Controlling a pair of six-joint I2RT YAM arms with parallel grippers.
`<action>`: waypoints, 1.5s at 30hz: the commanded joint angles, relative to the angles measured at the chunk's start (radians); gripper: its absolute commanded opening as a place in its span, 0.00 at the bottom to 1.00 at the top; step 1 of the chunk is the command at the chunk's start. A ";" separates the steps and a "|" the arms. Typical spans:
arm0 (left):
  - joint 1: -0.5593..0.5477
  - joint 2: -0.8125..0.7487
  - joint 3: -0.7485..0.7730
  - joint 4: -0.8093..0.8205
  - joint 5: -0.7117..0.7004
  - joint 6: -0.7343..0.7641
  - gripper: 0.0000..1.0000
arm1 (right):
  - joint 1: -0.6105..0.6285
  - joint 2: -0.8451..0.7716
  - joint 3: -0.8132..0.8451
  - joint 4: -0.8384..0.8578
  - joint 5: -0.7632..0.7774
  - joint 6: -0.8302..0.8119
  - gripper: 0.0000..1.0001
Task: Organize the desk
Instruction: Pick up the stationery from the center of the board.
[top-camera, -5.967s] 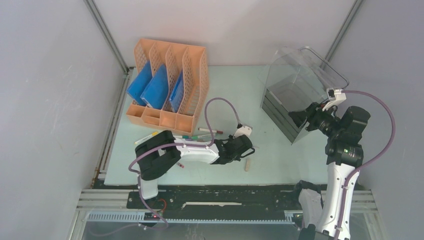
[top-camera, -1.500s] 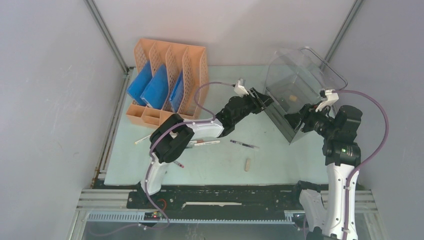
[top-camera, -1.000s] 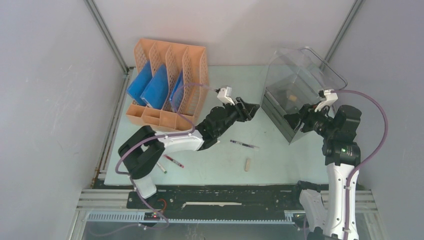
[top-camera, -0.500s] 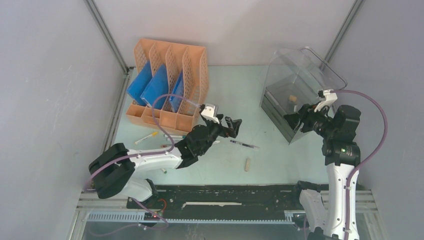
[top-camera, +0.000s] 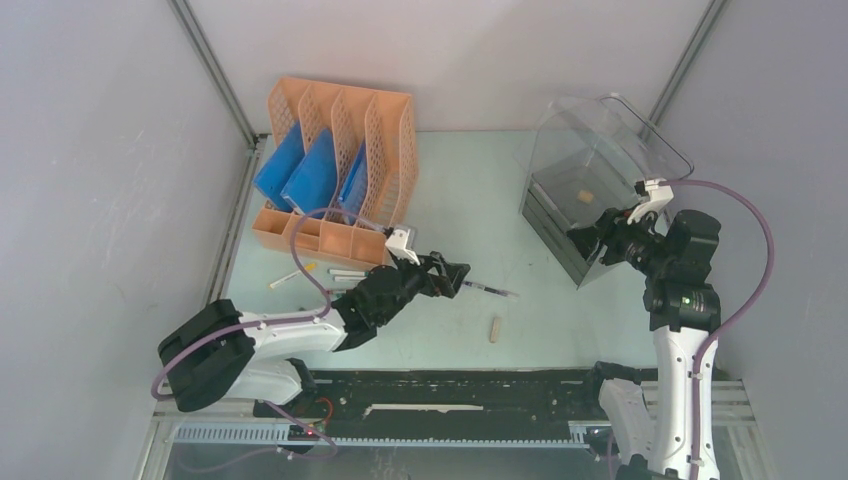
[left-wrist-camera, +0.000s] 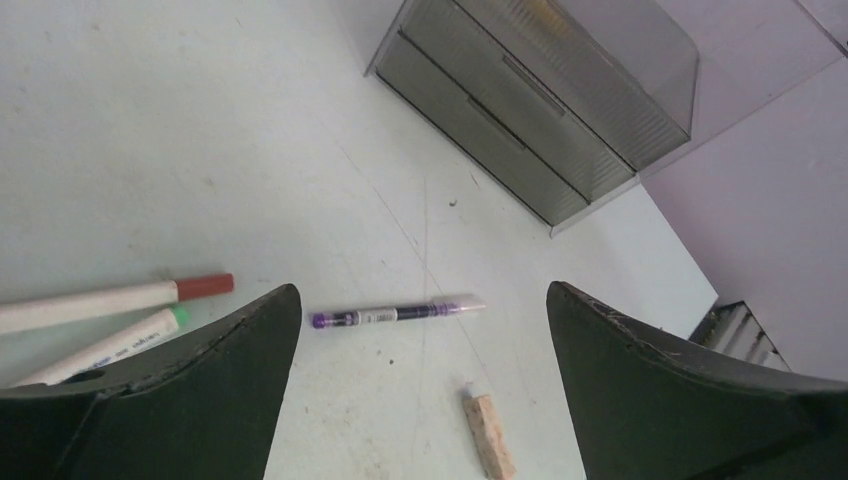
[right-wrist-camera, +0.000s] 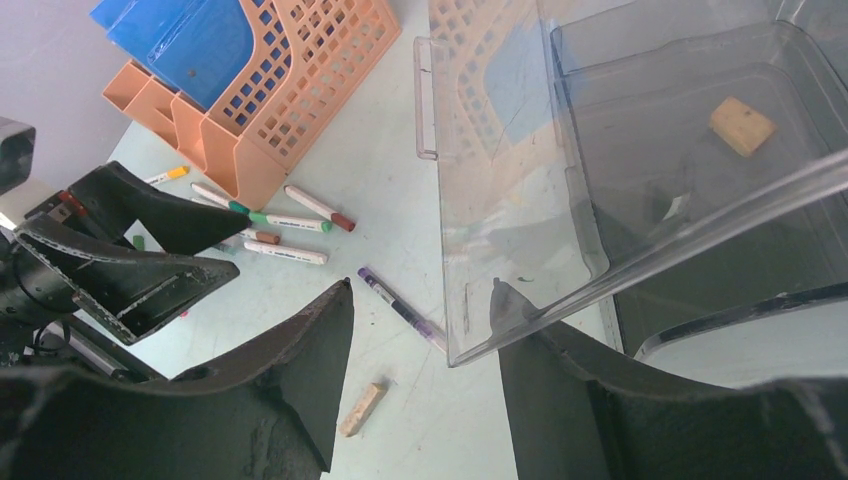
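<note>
left jaws spread, purple pen (left-wrist-camera: 397, 312) on desk (left-wrist-camera: 200, 150)

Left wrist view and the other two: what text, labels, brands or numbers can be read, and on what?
No text can be read in any view.
Print on the purple pen, on its barrel band: too blurred to read.
Dark print on the green-capped marker, along its white barrel: too small to read.

Bright, even, diffuse light leaves only faint shadows on the surface (top-camera: 480, 190), while soft reflections streak the clear drawer box (right-wrist-camera: 620, 120).
</note>
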 joint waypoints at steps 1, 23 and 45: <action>0.004 -0.013 0.019 -0.051 0.096 -0.104 1.00 | 0.012 -0.008 0.036 0.041 -0.015 -0.020 0.62; -0.228 0.445 0.627 -0.858 -0.026 0.022 0.78 | 0.024 -0.003 0.036 0.042 -0.004 -0.025 0.62; -0.276 0.594 0.758 -0.951 0.007 -0.006 0.53 | 0.033 0.002 0.034 0.043 0.001 -0.023 0.62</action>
